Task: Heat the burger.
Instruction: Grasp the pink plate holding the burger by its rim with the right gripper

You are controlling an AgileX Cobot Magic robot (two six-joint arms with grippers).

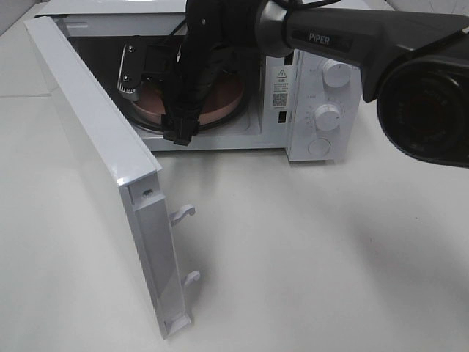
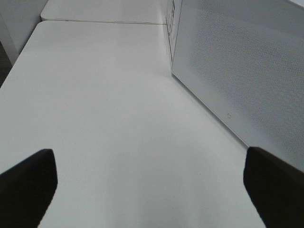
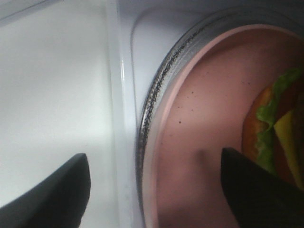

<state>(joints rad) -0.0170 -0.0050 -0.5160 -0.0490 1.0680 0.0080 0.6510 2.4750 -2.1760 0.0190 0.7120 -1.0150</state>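
Observation:
The burger [image 3: 278, 128] lies on the pinkish plate [image 3: 209, 109] inside the open microwave [image 1: 315, 103]. Only its edge shows in the right wrist view: lettuce, yellow cheese and bun. In the high view my right arm hides it. The plate [image 1: 223, 99] sits on the glass turntable [image 3: 156, 90]. My right gripper [image 3: 154, 159] reaches into the cavity with its jaws wide apart, straddling the plate's rim, one finger [image 3: 251, 190] close beside the burger. It also shows in the high view [image 1: 179, 132]. My left gripper [image 2: 149, 156] is open and empty over bare table.
The microwave door [image 1: 110, 147] stands open toward the front left, its latch hooks [image 1: 183, 213] pointing right. The door's outer face [image 2: 237, 61] is close to my left gripper. Two dials [image 1: 333, 73] and a button are on the microwave's right panel.

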